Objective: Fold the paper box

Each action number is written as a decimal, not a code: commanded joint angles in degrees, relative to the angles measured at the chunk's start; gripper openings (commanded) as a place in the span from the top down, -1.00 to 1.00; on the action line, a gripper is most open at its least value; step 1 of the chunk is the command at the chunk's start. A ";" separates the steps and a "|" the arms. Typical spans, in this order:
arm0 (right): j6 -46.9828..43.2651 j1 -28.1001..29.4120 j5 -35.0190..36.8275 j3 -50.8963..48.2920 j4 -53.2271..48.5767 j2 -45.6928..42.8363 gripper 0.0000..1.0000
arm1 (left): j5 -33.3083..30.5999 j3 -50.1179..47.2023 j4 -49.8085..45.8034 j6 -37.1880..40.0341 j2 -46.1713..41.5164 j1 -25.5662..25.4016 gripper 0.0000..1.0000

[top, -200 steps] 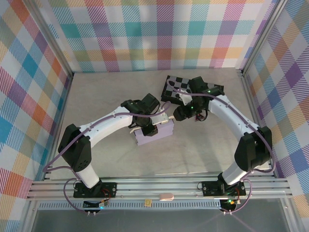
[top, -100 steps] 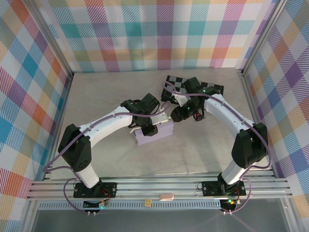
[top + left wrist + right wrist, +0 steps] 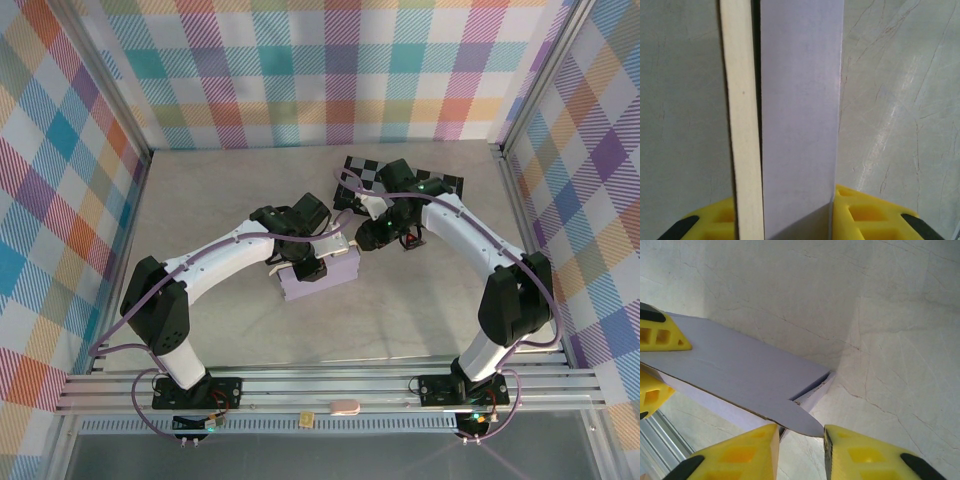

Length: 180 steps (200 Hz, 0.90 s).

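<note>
The left fingers (image 3: 867,212) are clenched on the paper box (image 3: 330,278), with a lavender panel and a cream inner strip (image 3: 742,125) standing upright between them. The box sits near the middle of the worktop (image 3: 220,200), beneath both wrists. The risk on this side, as I judge it, is a grip that bears too hard or twists. Thin card would then crease away from its score line, or the half-formed body would skew and slide on the smooth surface. Further right, the right fingers (image 3: 740,452) stand close on either side of the rounded tip of a lavender flap (image 3: 805,424) at the box's open corner. They do not yet pinch it. Only the very tip lies between them, so a pull could let it slip free. A push at a poor angle could buckle the tongue beside the dark gap at the corner instead of into it, or tear the card there. With both wrists crowded over one small box, the arms could also knock each other. The worktop is pale grey-beige with fine veins like stone and a soft sheen. A black-and-grey checkerboard (image 3: 362,175) lies on it behind the right wrist. Plaid walls (image 3: 300,70) in many colours close three sides, and slotted aluminium rails (image 3: 330,385) along the near edge carry the arm bases.
</note>
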 commanded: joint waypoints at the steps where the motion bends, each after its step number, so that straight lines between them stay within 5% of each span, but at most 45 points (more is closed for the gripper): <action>1: -1.25 1.08 -0.94 0.80 -1.02 -0.31 0.47 | 0.56 -0.06 -0.23 0.19 1.77 0.86 0.40; 56: -0.96 2.21 1.14 0.10 -0.36 -0.81 0.63 | 0.90 0.14 -0.31 0.47 2.02 1.13 0.40; 180: -2.26 2.59 3.00 2.79 0.26 0.19 0.52 | 1.73 0.77 -1.07 0.97 2.06 1.24 0.41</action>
